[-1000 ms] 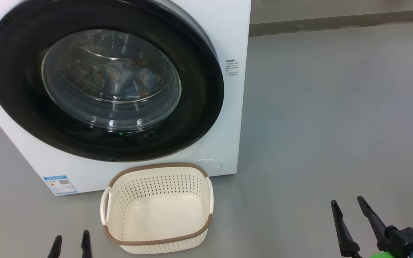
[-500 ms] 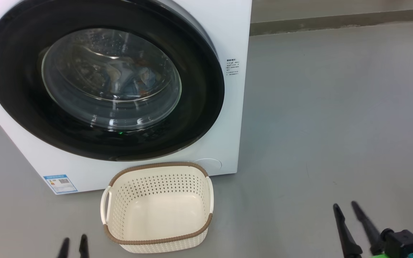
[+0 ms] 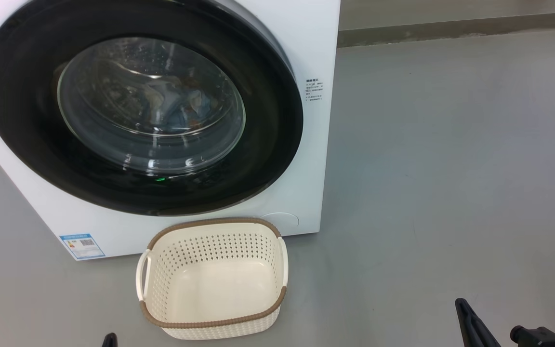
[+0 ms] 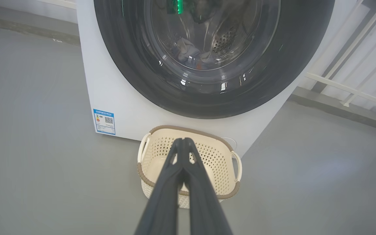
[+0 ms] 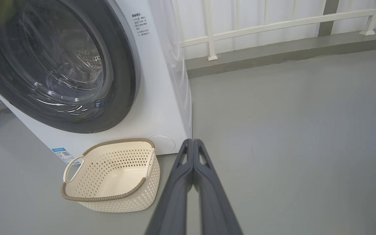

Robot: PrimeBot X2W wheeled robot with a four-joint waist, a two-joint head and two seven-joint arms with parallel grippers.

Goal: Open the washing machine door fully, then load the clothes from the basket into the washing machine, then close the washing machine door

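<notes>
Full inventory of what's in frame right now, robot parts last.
washing machine: one, white, left of centre
washing machine door: one, glossy black, shut
clothes: heap, blue and pale, inside the machine
basket: one, cream, brown rim, empty, before the machine
blue label: one, low on machine's front
railing: one, white, beyond the machine
floor: one, grey, under everything
left gripper: one, dark, jaws shut, empty
right gripper: one, dark, jaws shut, empty

Black washing machine door [image 3: 268, 144] shut, clothes [image 3: 177, 108] behind its glass, basket [image 3: 210, 246] empty
</notes>
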